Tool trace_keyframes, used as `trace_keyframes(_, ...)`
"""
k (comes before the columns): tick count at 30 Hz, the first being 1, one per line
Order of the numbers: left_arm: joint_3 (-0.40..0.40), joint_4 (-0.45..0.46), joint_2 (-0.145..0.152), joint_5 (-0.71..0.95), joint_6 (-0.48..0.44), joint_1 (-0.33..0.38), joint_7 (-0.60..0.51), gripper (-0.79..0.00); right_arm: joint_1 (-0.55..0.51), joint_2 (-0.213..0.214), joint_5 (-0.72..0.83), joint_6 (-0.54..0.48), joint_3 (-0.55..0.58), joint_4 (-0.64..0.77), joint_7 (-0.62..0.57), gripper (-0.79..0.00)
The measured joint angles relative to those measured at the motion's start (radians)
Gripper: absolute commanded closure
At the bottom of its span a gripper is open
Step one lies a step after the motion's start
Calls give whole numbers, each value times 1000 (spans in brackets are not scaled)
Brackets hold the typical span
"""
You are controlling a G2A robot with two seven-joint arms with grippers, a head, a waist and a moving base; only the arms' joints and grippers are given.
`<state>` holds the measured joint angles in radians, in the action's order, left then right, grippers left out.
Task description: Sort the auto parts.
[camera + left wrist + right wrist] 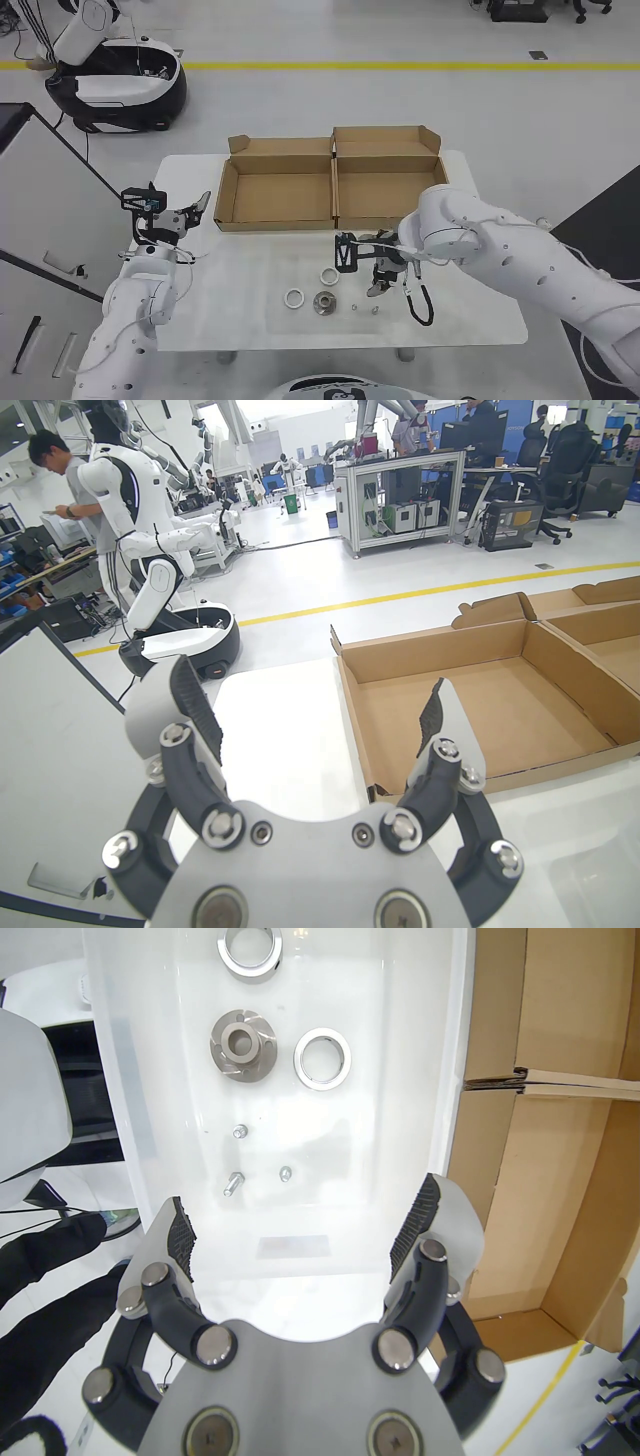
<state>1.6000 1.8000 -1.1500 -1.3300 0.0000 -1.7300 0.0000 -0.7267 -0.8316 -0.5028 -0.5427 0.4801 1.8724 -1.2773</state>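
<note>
The flanged hub (323,302) sits on the desk (250,280) toward the near edge, about the middle. One ring (329,276) lies just beyond it on the far side, and a second ring (295,298) lies just to its left. Three small bolts (240,1131) lie right of the hub, apart from one another. The right end effector (345,253) hangs over the desk near these parts, fingers apart, gripping nothing. Two open cardboard boxes (275,200) stand side by side along the far edge. The left end effector (310,672) is raised at the desk's left edge, fingers apart.
</note>
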Motion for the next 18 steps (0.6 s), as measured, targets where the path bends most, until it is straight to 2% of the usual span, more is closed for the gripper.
trace_keyframes(18, 0, 0, 0, 0, 0, 0, 0, -785, -2, -15, -78, -22, -82, -8, 22, -785)
